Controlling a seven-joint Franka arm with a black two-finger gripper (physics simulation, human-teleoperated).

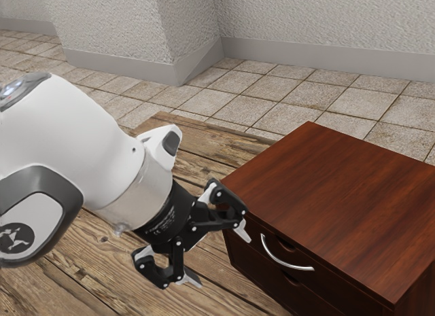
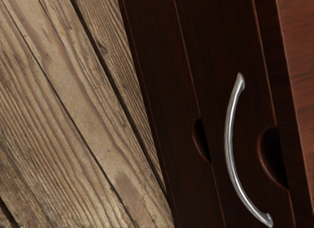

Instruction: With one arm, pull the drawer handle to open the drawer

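Note:
A dark red-brown wooden cabinet [image 1: 340, 187] stands on the plank floor at the exterior view's right. Its upper drawer front [image 1: 270, 260] carries a curved silver handle [image 1: 282, 257], and it looks level with the cabinet's face. My black gripper [image 1: 216, 255] hangs open just off the cabinet's front corner, to the exterior view's left of the handle and apart from it, with nothing between its fingers. In the wrist view the handle [image 2: 230, 149] stands between two dark recesses in the drawer fronts [image 2: 216, 66], a little ahead of my hand.
Worn wooden planks [image 1: 81, 275] lie under the arm and the cabinet, seen too in the wrist view as planks [image 2: 64, 130]. Beyond them are grey floor tiles [image 1: 299, 92] and a stucco wall with a jutting corner [image 1: 177, 30].

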